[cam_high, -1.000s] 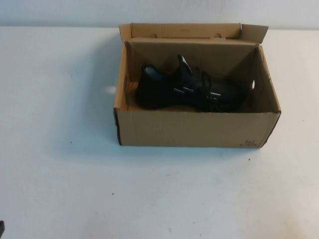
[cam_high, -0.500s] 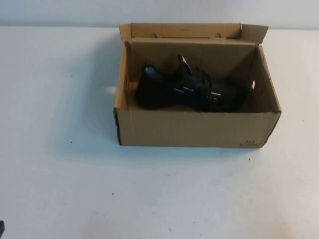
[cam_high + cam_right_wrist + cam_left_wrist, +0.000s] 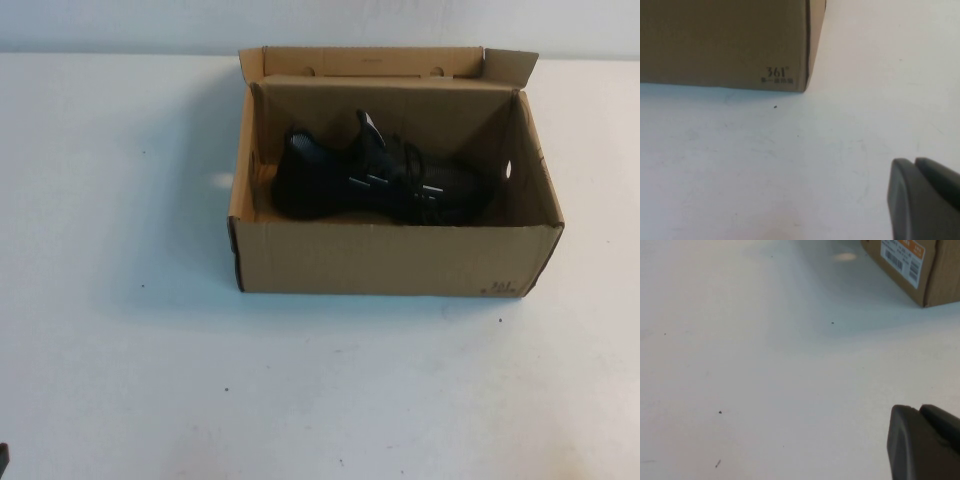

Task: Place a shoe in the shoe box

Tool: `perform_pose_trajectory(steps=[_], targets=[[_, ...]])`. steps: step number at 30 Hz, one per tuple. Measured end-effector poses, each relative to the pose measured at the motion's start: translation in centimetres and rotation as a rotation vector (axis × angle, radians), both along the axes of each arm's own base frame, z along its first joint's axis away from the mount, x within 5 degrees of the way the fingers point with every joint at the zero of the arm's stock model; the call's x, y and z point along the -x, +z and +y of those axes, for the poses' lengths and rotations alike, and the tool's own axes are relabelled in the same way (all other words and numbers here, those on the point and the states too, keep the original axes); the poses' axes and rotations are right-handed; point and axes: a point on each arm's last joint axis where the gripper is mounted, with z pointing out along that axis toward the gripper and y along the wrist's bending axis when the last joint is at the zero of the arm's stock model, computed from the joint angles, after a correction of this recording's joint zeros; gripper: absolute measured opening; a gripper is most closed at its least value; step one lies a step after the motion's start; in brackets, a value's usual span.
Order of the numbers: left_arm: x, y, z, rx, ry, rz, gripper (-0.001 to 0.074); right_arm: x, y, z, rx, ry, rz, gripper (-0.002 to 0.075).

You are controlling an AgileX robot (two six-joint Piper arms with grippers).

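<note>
The black mesh shoe (image 3: 375, 182) lies inside the open brown cardboard shoe box (image 3: 390, 258) at the table's middle back, toe toward the right. The box's corner shows in the left wrist view (image 3: 920, 270) with a white label, and in the right wrist view (image 3: 725, 45) with dark print. My left gripper (image 3: 920, 412) is shut and empty, low over the bare table near its front left, away from the box. My right gripper (image 3: 916, 165) is shut and empty, low over the table in front of the box's right corner. Only the tip of my left gripper shows in the high view.
The white table (image 3: 150, 350) spreads round the box. The box's lid flap (image 3: 370, 62) stands up at the back against the wall. A dark bit of the left arm (image 3: 3, 460) shows at the bottom left edge.
</note>
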Motion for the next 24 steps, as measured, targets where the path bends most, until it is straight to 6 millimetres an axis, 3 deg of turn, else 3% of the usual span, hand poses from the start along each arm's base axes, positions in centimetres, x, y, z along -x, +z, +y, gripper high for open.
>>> perform_pose_trajectory(steps=[24], targets=[[0.00, -0.01, 0.01, -0.004, 0.000, 0.000, -0.0001, 0.02, 0.05, 0.17, -0.051, 0.003, 0.004, -0.0016]])
